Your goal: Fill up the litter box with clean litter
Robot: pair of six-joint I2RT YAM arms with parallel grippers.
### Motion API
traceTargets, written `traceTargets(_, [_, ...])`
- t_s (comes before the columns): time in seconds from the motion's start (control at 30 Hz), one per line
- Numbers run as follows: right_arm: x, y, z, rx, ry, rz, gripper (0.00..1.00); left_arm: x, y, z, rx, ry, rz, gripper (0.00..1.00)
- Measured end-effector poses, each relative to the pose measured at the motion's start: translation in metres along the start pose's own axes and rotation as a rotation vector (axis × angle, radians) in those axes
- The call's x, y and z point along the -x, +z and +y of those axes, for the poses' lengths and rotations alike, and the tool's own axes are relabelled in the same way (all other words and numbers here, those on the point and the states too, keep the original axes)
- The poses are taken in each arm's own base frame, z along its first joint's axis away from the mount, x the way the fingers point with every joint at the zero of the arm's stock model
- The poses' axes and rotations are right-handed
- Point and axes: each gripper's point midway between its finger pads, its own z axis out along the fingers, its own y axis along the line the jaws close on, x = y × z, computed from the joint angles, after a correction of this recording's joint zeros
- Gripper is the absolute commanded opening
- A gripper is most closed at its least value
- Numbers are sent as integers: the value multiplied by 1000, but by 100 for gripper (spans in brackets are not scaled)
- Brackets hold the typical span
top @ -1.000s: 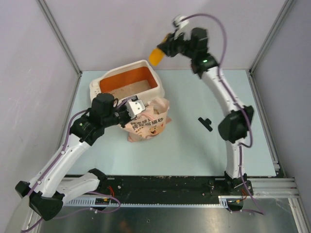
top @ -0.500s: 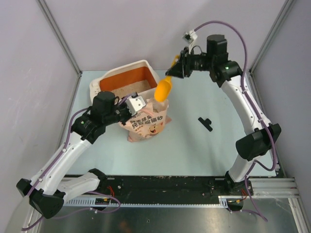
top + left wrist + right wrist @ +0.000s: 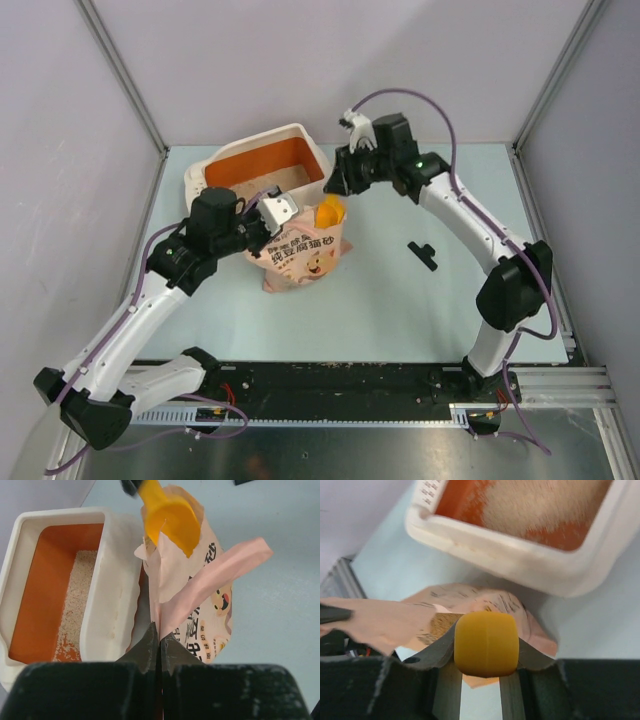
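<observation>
The litter box (image 3: 300, 131), cream-white outside and orange inside, stands at the back left, its rim (image 3: 118, 575) right beside the bag. Clean litter (image 3: 268, 181) covers part of its floor (image 3: 80, 595), also seen in the right wrist view (image 3: 545, 502). The pink-beige printed bag (image 3: 305, 257) stands upright against the box. My left gripper (image 3: 160, 638) is shut on the bag's top edge (image 3: 210, 580) and keeps the mouth open. My right gripper (image 3: 486, 639) is shut on the handle of the yellow-orange scoop (image 3: 330, 212), whose bowl (image 3: 171, 522) points down into the bag's mouth.
A small black part (image 3: 423, 255) lies on the pale blue table to the right of the bag. Grey walls with metal posts close in the back and sides. The right arm (image 3: 470, 220) arches over the table's right half.
The right arm has swung the scoop from high behind the box down to the bag's mouth. The left gripper has kept still on the bag.
</observation>
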Motion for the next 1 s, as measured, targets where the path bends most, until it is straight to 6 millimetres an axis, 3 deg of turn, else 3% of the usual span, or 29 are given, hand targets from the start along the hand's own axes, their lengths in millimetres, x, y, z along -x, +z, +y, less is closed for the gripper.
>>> traceTargets(0.17, [-57,26,-12,-146,72,34,0,6,1,-2,-6,-101,-5,0])
traceTargets(0.23, [-71,32,-11,-189,73,39,0,7,3,-4,-13,-144,-7,0])
traceTargets(0.6, [-83,44,-10,-248,84,-39,0,14,8,-14,-54,-282,-22,0])
traceTargets(1.0, [-88,62,-11,-139,294,-98,0,14,19,-19,-74,-339,-42,0])
